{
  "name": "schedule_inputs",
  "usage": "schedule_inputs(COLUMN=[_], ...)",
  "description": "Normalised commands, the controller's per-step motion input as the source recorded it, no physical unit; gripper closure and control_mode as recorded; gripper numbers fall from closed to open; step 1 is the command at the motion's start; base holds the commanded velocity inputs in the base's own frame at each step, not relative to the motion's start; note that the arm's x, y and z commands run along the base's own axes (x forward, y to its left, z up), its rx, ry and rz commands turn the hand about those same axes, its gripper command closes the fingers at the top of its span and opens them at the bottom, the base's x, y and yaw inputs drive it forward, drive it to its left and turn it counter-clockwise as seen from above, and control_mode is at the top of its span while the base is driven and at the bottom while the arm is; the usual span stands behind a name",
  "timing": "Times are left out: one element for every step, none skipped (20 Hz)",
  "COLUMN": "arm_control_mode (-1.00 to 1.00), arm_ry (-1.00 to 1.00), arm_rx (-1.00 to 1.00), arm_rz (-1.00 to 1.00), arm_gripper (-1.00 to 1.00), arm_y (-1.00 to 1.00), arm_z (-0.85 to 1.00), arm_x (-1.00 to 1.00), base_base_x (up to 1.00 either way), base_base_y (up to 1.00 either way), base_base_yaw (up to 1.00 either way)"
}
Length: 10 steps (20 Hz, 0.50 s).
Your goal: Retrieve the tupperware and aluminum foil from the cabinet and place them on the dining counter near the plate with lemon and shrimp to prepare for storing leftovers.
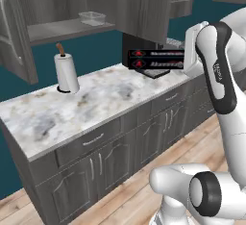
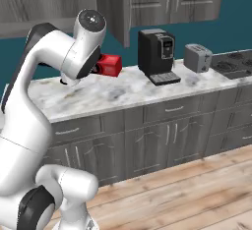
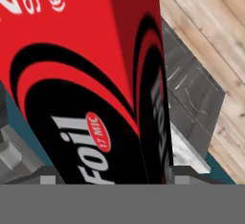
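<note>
The cabinet (image 1: 72, 27) is seen standing open above the small marble counter (image 1: 86, 108), and the tupperware (image 1: 92, 18) is left on its grey inner shelf, toward the right end, not yet fetched. Below it, a paper towel roll (image 1: 66, 73) stands upright on the counter, and a black coffee machine (image 2: 156, 56) and a toaster (image 2: 198, 57) are set further along against the wall. The aluminum foil (image 3: 91, 74) is carried in the air above the counter, in front of the coffee machine as seen from the left base view (image 1: 156, 59), with its red end (image 2: 109, 65) showing past the arm from the right. The gripper (image 3: 110, 180) is judged to be closed around the box, since the box fills the space between the two finger tips at the bottom of the hand view, though the pads themselves are barely shown. The box is judged to be light and stiff cardboard, long enough to swing or twist if held near one end, smooth-sided and so liable to slip, and easily dented by a hard squeeze; a hold across the narrow faces near the middle is thought safest. On the box, "Foil" is read in white letters, "17 MIC" in a small red oval, and part of "(60" near the top; the remaining print is cut off.
</note>
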Motion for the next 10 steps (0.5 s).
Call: schedule_inputs(arm_control_mode=[1.0, 1.0, 1.0, 1.0, 1.0, 1.0, 1.0, 1.0, 1.0, 1.0], arm_ry=[0.0, 0.0, 0.0, 0.0, 0.0, 0.0, 0.0, 0.0, 0.0, 0.0], arm_rx=[0.0, 0.0, 0.0, 0.0, 0.0, 0.0, 0.0, 0.0, 0.0, 0.0], arm_rz=[0.0, 0.0, 0.0, 0.0, 0.0, 0.0, 0.0, 0.0, 0.0, 0.0], arm_gripper=[1.0, 1.0, 1.0, 1.0, 1.0, 1.0, 1.0, 1.0, 1.0, 1.0], arm_y=[0.0, 0.0, 0.0, 0.0, 0.0, 0.0, 0.0, 0.0, 0.0, 0.0], arm_z=[0.0, 0.0, 0.0, 0.0, 0.0, 0.0, 0.0, 0.0, 0.0, 0.0], arm_x=[0.0, 0.0, 0.0, 0.0, 0.0, 0.0, 0.0, 0.0, 0.0, 0.0], base_base_x=[0.0, 0.0, 0.0, 0.0, 0.0, 0.0, 0.0, 0.0, 0.0, 0.0], base_base_y=[0.0, 0.0, -0.01, 0.0, 0.0, 0.0, 0.0, 0.0, 0.0, 0.0], base_base_yaw=[-0.85, -0.85, -0.86, -0.89, -0.91, -0.91, -0.91, -0.91, -0.92, -0.92])
